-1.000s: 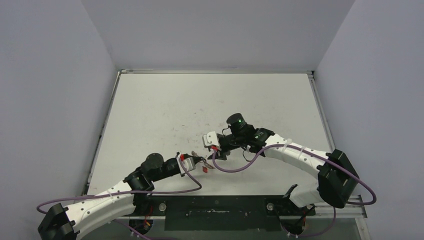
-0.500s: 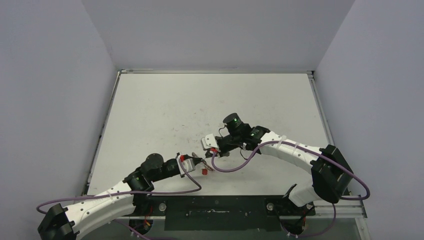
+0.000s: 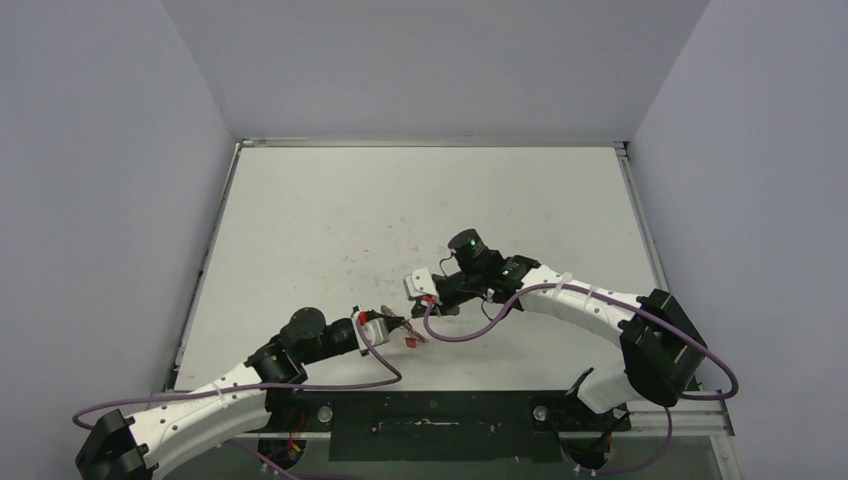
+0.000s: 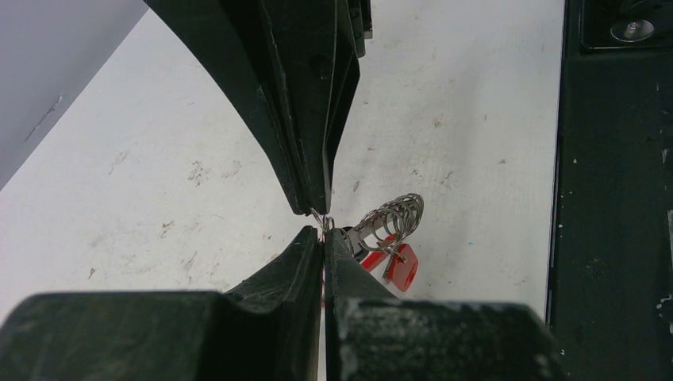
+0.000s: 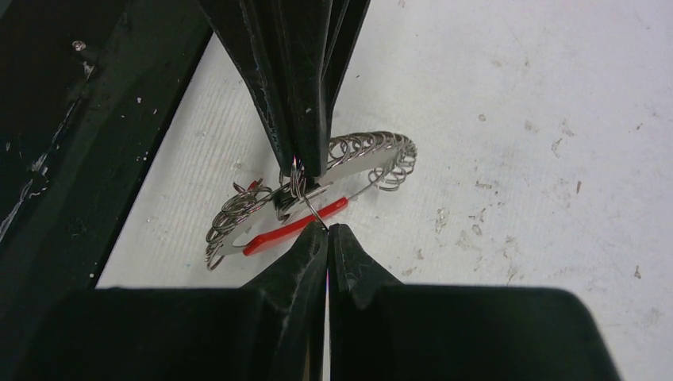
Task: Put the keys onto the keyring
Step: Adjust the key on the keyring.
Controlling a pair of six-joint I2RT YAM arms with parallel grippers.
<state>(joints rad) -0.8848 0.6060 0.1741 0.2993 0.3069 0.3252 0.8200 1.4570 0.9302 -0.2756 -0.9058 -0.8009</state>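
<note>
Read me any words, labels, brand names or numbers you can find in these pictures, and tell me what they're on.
None: no text can be read in any view. The red sleeve on the keyring looks blank, the left hand and right hand show no markings, and the table bears only scuffs.
</note>
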